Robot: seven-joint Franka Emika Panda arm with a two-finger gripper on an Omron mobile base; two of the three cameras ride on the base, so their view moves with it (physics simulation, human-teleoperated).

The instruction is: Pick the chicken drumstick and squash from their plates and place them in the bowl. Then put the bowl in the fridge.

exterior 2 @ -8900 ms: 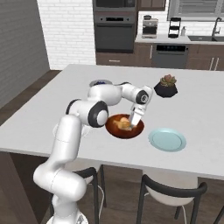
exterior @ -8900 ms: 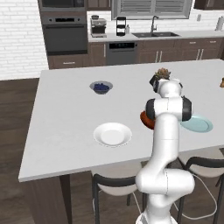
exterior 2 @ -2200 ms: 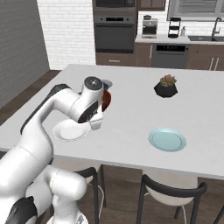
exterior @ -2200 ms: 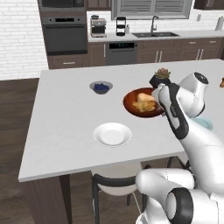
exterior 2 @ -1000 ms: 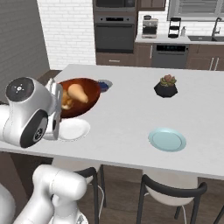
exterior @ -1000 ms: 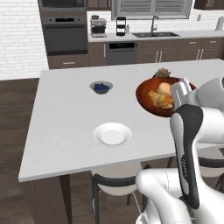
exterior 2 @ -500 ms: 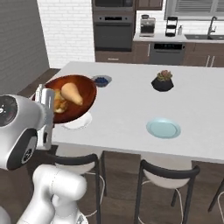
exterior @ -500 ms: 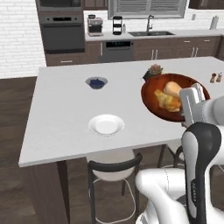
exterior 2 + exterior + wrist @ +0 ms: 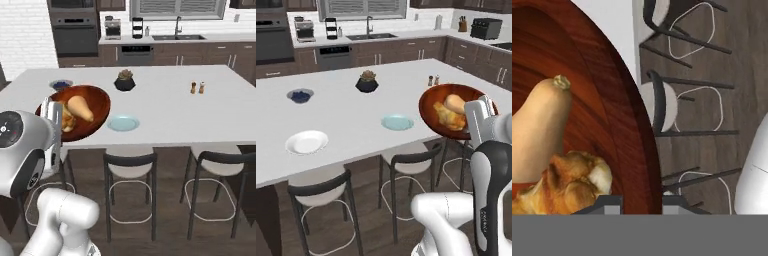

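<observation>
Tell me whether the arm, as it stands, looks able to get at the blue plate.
Probably not: its end effector is shut on the bowl holding squash and drumstick, so it isn't free for the blue plate.

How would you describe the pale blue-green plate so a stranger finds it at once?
Start at the white kitchen island. Near its front edge, above the stools, lies the pale blue-green plate, bare. The white plate farther along is colourless, and the small grey bowl of blue berries is deeper.

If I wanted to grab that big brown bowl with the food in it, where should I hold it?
Probably the thin rim of the bowl, pinched from the side, as the gripper does now. The squash and chicken drumstick fill the middle, so the edge is the free part.
</observation>
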